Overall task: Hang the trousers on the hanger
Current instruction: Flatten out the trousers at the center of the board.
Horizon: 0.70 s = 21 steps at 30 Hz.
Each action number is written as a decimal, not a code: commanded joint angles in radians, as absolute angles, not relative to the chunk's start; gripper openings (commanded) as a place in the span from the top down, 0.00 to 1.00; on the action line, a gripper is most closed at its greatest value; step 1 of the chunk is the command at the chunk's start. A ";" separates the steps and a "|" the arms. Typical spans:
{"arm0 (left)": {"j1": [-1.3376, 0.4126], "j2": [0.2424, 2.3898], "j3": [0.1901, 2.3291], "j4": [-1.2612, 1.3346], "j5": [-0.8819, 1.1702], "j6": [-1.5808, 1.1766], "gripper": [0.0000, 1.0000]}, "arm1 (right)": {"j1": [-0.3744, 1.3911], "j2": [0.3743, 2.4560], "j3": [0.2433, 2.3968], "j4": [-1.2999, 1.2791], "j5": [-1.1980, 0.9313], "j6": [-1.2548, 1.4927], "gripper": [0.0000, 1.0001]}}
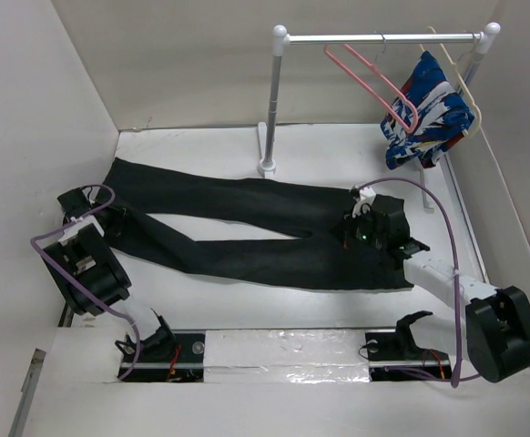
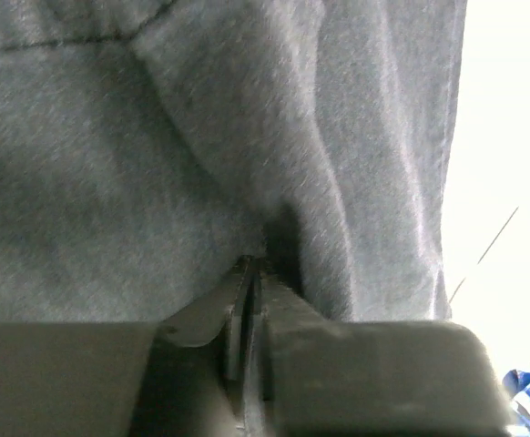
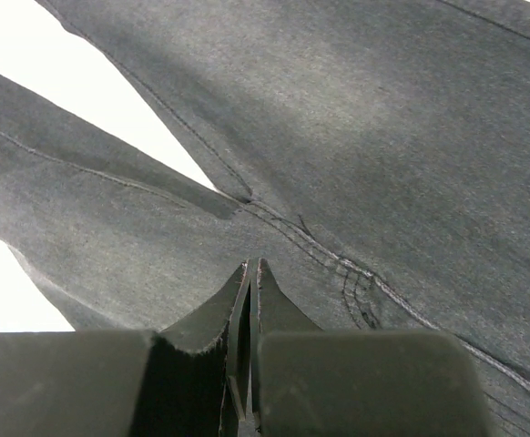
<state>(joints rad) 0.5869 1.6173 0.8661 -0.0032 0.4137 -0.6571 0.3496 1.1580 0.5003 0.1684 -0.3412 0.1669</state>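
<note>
The long black denim-like trousers lie flat across the white table, waistband to the right, leg hems close to the left wall. The left gripper is pinched nearly closed on a fold of leg cloth beside its edge. The right gripper is fully closed, tips at the crotch seam; any grip is unclear. The thin pink plastic hanger hangs on the metal rail behind, with bare table between

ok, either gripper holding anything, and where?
Left gripper pinches the trousers near a leg's end. Right gripper shut at the crotch seam; grip cannot be told.
</note>
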 commanded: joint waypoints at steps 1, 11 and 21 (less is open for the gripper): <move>0.583 1.628 0.919 0.032 0.457 -0.635 1.00 | 0.370 1.166 0.546 0.238 -0.359 0.146 0.96; 0.574 1.425 0.891 0.017 0.416 -0.641 1.00 | 0.370 1.138 0.563 0.192 -0.353 0.146 0.96; 0.535 1.434 0.933 -0.093 0.287 -0.621 0.98 | 0.388 1.063 0.583 0.104 -0.353 0.146 0.96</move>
